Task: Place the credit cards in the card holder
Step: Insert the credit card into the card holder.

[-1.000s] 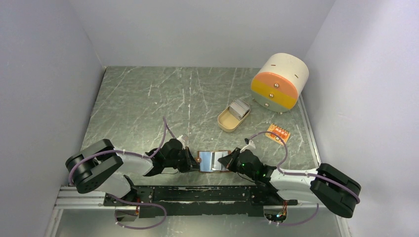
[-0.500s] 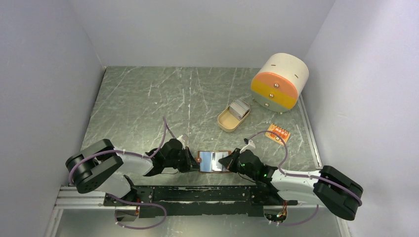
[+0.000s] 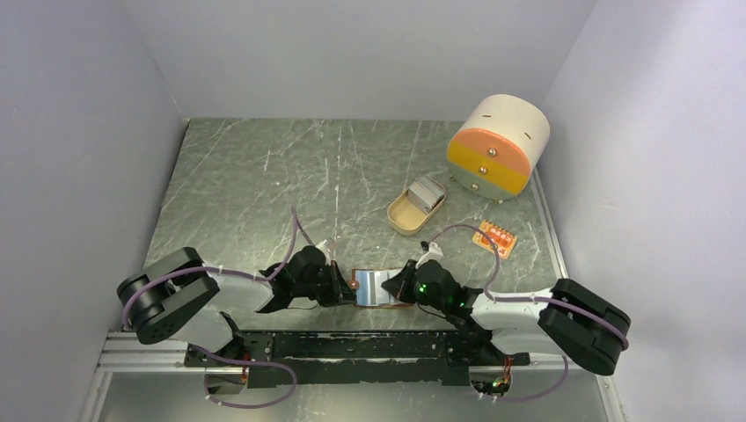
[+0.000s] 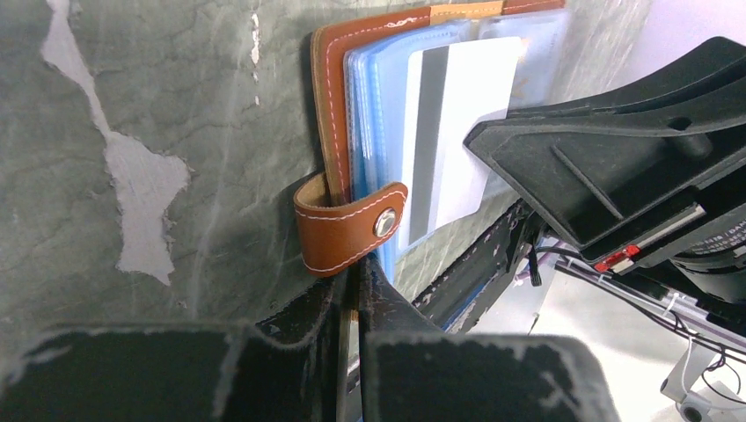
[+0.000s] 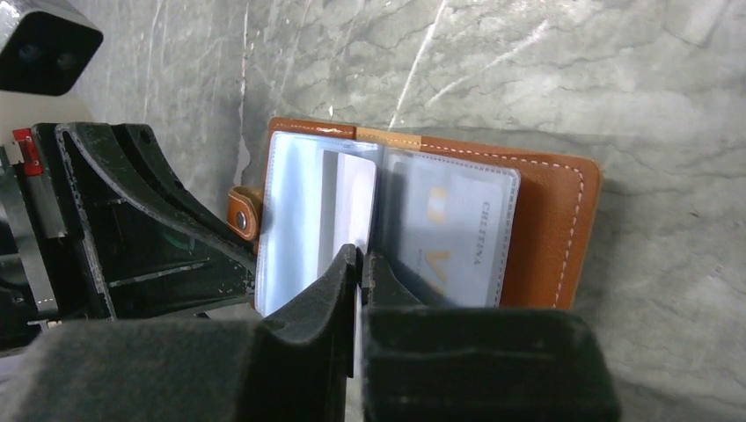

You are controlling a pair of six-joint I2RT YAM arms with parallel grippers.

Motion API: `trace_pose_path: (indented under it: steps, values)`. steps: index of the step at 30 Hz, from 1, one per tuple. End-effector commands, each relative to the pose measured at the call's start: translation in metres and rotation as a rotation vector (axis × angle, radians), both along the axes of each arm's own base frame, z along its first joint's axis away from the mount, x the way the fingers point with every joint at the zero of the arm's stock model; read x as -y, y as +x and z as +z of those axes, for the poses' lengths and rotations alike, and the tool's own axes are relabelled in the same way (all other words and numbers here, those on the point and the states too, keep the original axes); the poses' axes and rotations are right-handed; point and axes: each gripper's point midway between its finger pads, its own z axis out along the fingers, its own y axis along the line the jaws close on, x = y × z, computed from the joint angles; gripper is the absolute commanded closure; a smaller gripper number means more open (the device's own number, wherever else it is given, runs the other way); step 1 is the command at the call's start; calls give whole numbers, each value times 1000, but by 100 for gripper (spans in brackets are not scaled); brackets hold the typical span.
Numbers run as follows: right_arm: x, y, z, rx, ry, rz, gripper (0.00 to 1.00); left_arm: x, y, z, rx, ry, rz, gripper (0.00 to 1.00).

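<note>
Card holder (image 3: 380, 287) lies open on table (image 3: 264, 193), blue sleeves up, on the arms' side of the dish (image 3: 403, 218) and well apart from it. We see L gripper (image 3: 339, 286) at holder's snap-strap edge, jaws closed tight. Its tips touch the strap, but we can't tell if they pinch leather. R gripper (image 3: 400, 286) sits at the opposite side, jaws also closed, tips over the sleeves near the fold. One white card (image 4: 462, 123) w/ grey stripe shows on the strap-side page. Credit cards (image 3: 429, 190) are stacked at the dish's far end. Drawer box (image 3: 497, 148) stands beyond the dish, to the R.
</note>
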Motion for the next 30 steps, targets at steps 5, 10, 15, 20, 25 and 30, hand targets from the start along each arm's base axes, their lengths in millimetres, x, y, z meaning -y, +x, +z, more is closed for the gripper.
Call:
trace_pose_path:
  steps: [5, 10, 15, 20, 25, 30]
  values:
    - [23, -18, -39, -100, -276, 94, 70, -13, -2, -21, -13, 106, -13, 91]
    - [24, -18, -35, -111, -265, 78, 64, -13, -1, -19, -2, 107, -9, 91]
    - [19, -17, -29, -109, -239, 79, 64, -13, 0, -18, 2, 106, -7, 91]
    - [-1, -23, -23, -128, -134, 126, 65, -11, 1, -14, 14, 97, -11, 91]
    - [-7, -24, -26, -150, -153, 153, 64, -11, 3, -10, 27, 87, -5, 91]
    - [6, -23, -24, -152, -232, 138, 58, -13, 2, -10, 23, 84, 3, 91]
